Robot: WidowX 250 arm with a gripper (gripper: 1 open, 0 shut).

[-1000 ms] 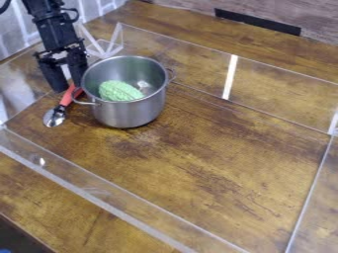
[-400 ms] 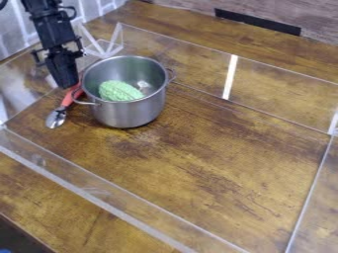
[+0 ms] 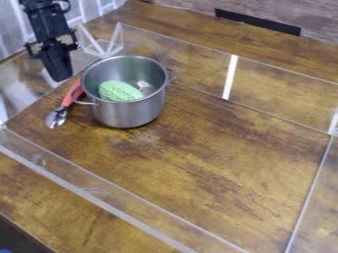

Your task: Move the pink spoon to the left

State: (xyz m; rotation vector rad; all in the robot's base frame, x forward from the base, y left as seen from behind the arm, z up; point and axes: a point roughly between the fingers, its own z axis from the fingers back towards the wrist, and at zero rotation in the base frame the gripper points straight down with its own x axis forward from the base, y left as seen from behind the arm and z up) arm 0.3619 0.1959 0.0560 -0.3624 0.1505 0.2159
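Dark wood tabletop [image 3: 224, 158] with a clear acrylic wall [image 3: 79, 173] running around it is taking up pretty much the whole shot. So the pink spoon [image 3: 63, 106] is lying on the wood right at the left side of the steel pot [image 3: 126, 91], red-pink handle pointing up toward the back, shiny bowl end sitting nearest the camera, and the handle looks like it's just about touching the pot's wall. Compared with a second ago the spoon is sitting in basically the same spot, so it hasn't gone anywhere. What is changing is the gripper [image 3: 55, 71]: earlier it was down low with its tips right around the top of the handle and spread apart, and now it's hanging higher, clear of the spoon, with the fingers pinched together on nothing as far as I can see. Inside the pot a green, ridged thing [image 3: 119, 91] is sitting next to something smaller and greyish that I can't make out. Behind the pot some clear plastic bit is sticking up at the back-left corner. I'm not seeing any readable text or brand marks anywhere; the black strip at the top edge is too blurry to tell.
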